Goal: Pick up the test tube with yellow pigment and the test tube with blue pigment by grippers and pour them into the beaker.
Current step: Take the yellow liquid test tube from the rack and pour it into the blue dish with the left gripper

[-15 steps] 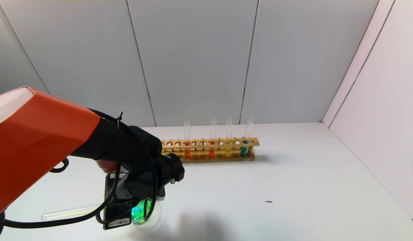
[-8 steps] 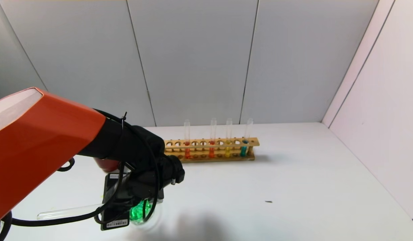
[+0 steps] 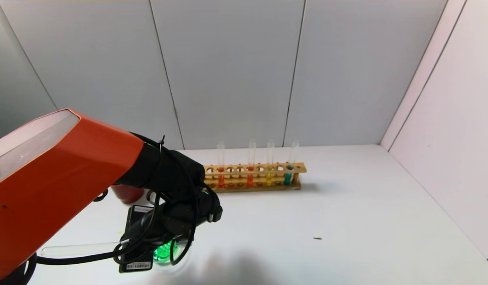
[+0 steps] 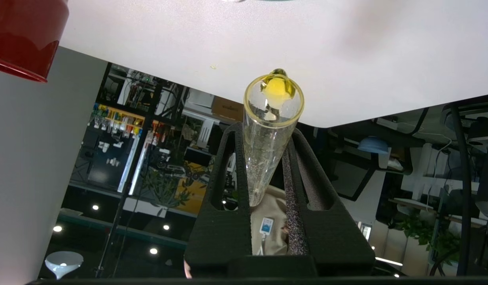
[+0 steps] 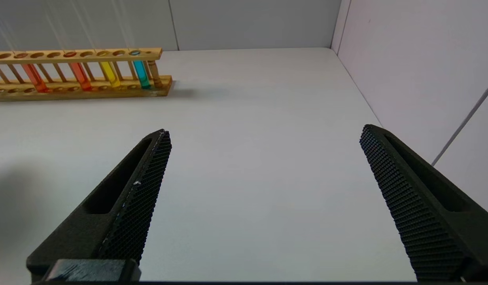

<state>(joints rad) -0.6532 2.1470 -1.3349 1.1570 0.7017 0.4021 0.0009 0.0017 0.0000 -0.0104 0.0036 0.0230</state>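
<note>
A: Where is the left gripper just now?

B: On the near side of the wooden rack, well apart from it and toward the robot's left, directly over the beaker. Its fingers are clenched on a test tube that lies almost level, tilted only slightly, its rounded end pointing away to the robot's left.

A: What is in that tube?

B: It looks nearly drained. Only a yellow blob sits at the lip, with a yellow tint round the rim. So this is the test tube with yellow pigment.

A: And the beaker?

B: Mostly hidden under the wrist and cables. What shows glows green, though I cannot tell whether that is the liquid itself or a light from the gripper.

A: The blue one?

B: The test tube with blue pigment stands upright in the rack, at its end toward the robot's right. Beside it stand another yellow tube and two orange-red tubes.

A: The right gripper?

B: Released, jaws wide apart, held over the bare table on the near side of the rack and off toward its blue end.

A: Anything else?

B: A dark red cup beside the rack's left end, partly behind the arm.
</note>
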